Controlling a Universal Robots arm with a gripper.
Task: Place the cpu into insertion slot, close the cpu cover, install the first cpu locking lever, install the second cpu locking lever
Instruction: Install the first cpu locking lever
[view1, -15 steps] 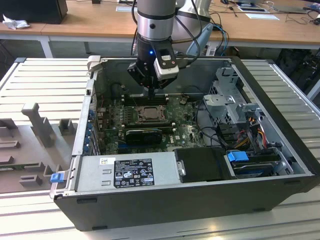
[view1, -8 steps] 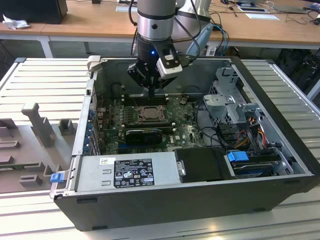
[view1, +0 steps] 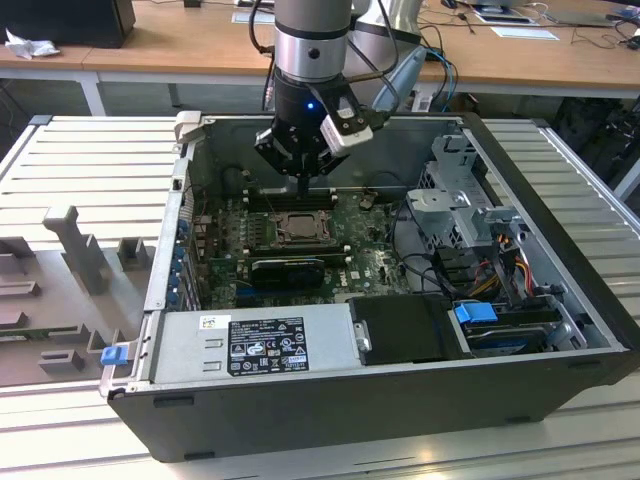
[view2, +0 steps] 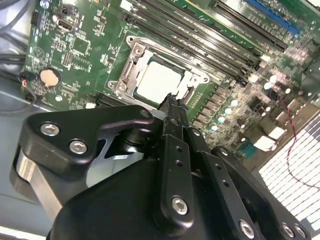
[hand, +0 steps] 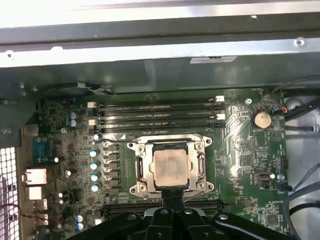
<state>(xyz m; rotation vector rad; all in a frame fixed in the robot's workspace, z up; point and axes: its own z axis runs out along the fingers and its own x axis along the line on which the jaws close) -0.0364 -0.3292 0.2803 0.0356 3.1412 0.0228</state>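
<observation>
1. As the pale silvery-beige square cpu sits in the dark-framed insertion slot, mid-frame in the exterior view, the silvery metal cpu cover lies closed.
2. The black hand hovers just above, clenched empty.

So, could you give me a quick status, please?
Gripper shut, tip at insertion slot's edge. Cpu seated, cpu cover down over it.

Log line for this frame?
cpu: seated | cpu cover: down over it | gripper: shut, empty, tip by cover edge
</observation>
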